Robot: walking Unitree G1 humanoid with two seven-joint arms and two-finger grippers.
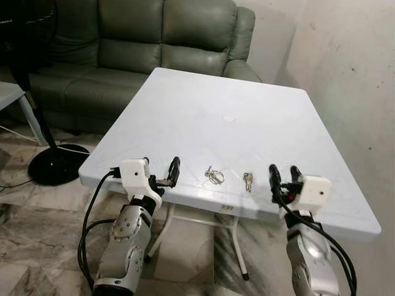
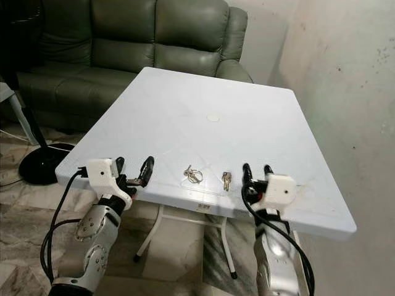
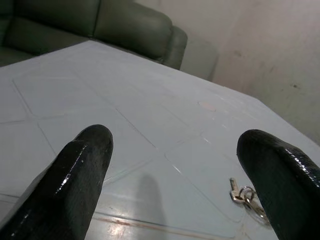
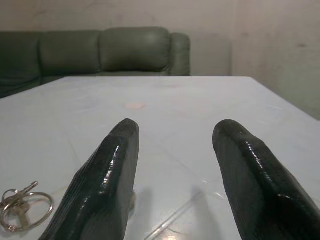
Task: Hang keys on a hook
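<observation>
On the white table's [image 1: 259, 111] near edge, small silver keys [image 1: 247, 181] lie between two open, empty tools.

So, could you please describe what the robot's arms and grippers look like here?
Both arms are silver metal with rounded joint housings and black cables looping alongside them. The left gripper and right gripper each have two long, glossy black fingers with rounded tips, and each carries a white boxy housing at the wrist.
</observation>
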